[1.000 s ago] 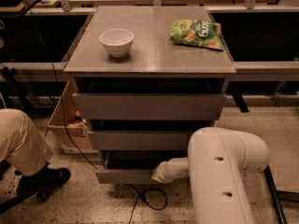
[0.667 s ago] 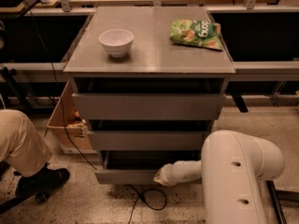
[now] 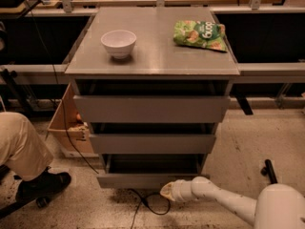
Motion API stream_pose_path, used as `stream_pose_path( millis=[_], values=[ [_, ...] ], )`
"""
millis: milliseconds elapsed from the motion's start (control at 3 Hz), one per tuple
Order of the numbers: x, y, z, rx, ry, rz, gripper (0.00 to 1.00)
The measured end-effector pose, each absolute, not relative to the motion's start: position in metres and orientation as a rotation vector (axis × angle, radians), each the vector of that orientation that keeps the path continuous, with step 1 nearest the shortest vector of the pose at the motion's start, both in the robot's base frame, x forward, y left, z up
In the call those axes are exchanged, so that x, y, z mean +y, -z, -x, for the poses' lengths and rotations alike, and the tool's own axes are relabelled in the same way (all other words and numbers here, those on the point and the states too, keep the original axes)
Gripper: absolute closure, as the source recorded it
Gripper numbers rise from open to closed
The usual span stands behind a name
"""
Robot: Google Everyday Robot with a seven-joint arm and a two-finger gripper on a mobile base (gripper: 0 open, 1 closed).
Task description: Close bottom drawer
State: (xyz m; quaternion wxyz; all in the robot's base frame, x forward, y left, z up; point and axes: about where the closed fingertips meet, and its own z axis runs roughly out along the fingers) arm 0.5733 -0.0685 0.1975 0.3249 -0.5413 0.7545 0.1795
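Note:
The bottom drawer (image 3: 143,179) is the lowest, narrowest grey front of the cabinet. It stands pulled out a little, with a dark gap and its shallow tray above the front. My gripper (image 3: 167,191) is at the end of the white arm (image 3: 224,203), low near the floor. It is right at the drawer front's lower right part, seemingly touching it.
The cabinet top (image 3: 152,56) holds a white bowl (image 3: 118,43) and a green chip bag (image 3: 200,34). The two upper drawers (image 3: 151,109) are slightly open. A person's leg and shoe (image 3: 28,161) are at left, next to a cardboard box (image 3: 66,128). A black cable (image 3: 147,205) lies on the floor.
The view of the cabinet has not changed. My arm has shifted right and stretched out, with the gripper still at the bottom drawer front. The drawer looks about as open as before.

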Motion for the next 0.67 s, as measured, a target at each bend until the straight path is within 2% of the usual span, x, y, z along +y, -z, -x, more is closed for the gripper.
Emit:
stream_pose_path(
  millis=[333, 667],
  values=[
    [-0.0718, -0.1758, -0.5725, 1.915, -0.553, 1.379, 1.00],
    [-0.0745, -0.1724, -0.5754, 1.894, -0.545, 1.402, 1.00]
  ],
)
